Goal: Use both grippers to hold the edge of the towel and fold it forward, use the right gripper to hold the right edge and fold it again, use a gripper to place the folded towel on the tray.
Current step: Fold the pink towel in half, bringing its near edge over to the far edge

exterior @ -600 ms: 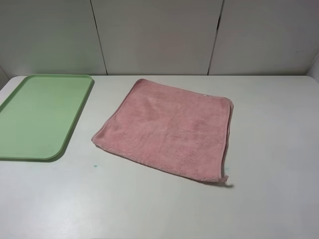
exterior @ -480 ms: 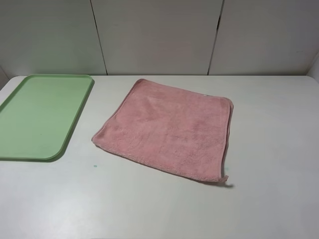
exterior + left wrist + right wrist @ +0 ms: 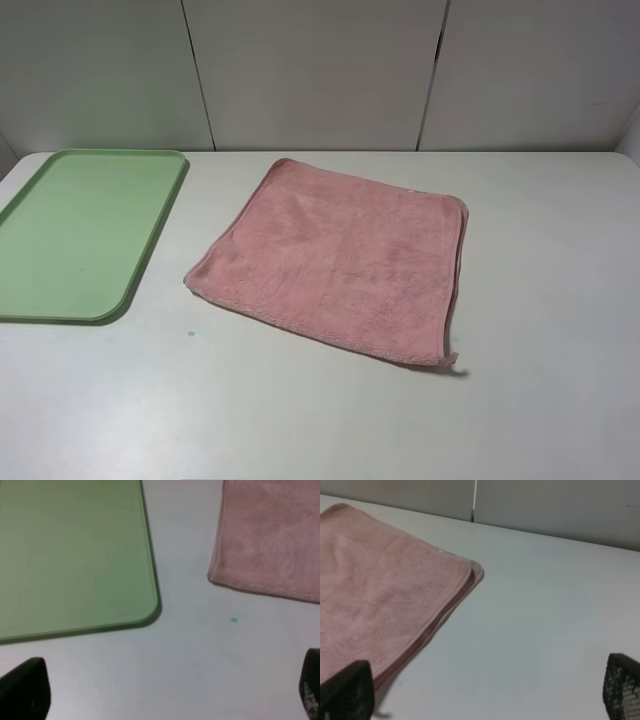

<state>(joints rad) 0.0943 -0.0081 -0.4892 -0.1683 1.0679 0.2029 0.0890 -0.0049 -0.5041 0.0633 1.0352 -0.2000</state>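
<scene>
Towel (image 3: 335, 260) flat on surface (image 3: 300, 420), near tray (image 3: 80, 230), not touching. Left gripper (image 3: 167, 692), right gripper (image 3: 484, 690): jaws spread wide, clear of towel.

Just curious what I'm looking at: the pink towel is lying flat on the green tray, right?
Not quite. The pink towel is lying flat on the white table, beside the green tray and not touching it; the exterior high view shows this.
</scene>
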